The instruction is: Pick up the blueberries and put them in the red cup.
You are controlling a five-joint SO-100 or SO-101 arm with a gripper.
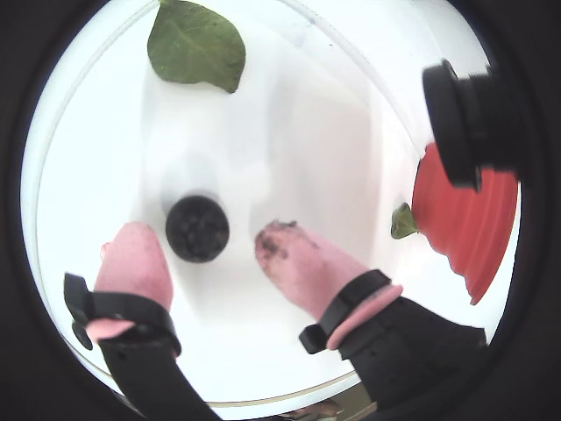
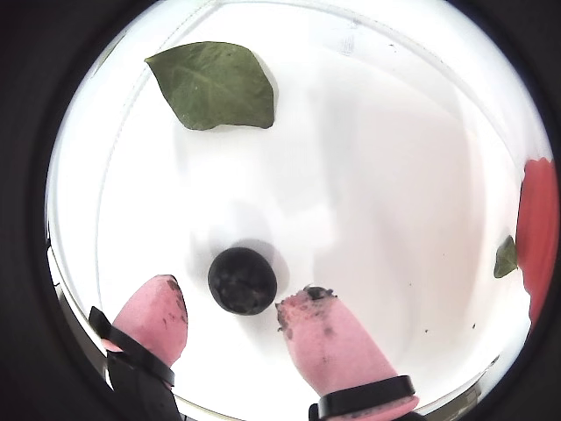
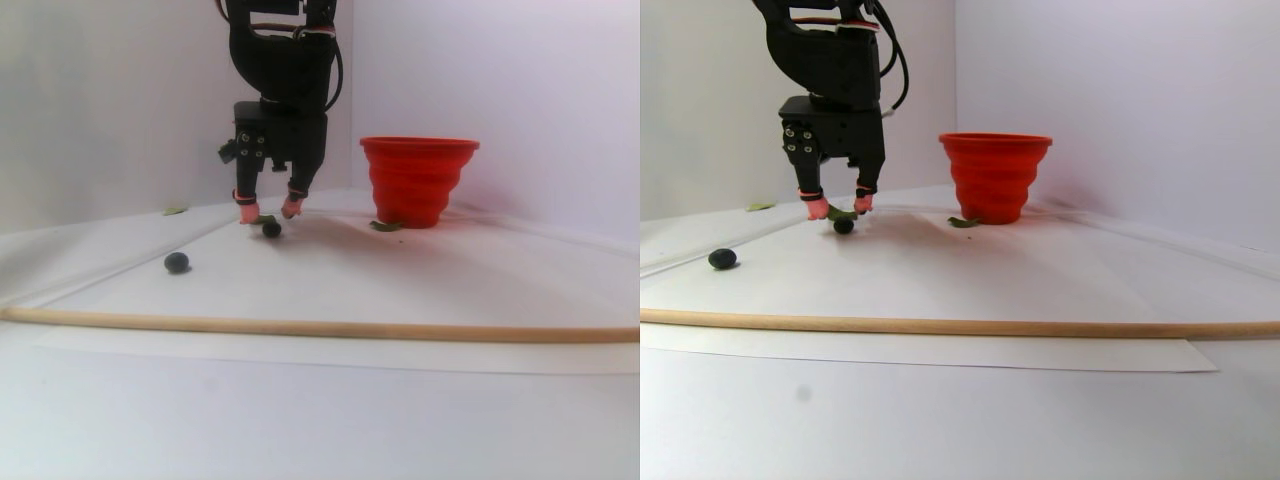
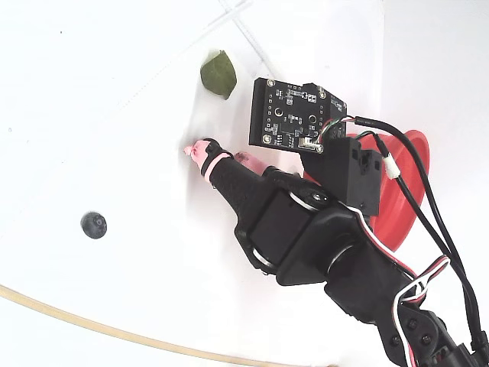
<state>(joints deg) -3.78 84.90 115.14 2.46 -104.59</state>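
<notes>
One blueberry (image 1: 197, 228) (image 2: 242, 280) lies on the white sheet between my pink fingertips (image 1: 131, 254), touching neither. My gripper (image 1: 206, 237) (image 2: 235, 294) is open and, in the stereo pair view, its tips (image 3: 268, 212) hover just above that berry (image 3: 271, 229). A second blueberry (image 3: 177, 262) (image 4: 94, 225) lies apart, nearer the wooden stick. The red cup (image 3: 418, 180) (image 1: 465, 219) (image 4: 412, 176) stands upright to the right of the gripper in the stereo pair view. The arm hides the near berry in the fixed view.
A large green leaf (image 1: 197, 44) (image 2: 215, 86) (image 4: 219, 74) lies beyond the gripper. A small leaf (image 1: 403, 221) (image 3: 385, 226) rests at the cup's foot. A wooden stick (image 3: 320, 328) (image 4: 114, 330) edges the sheet. White walls close the back and right.
</notes>
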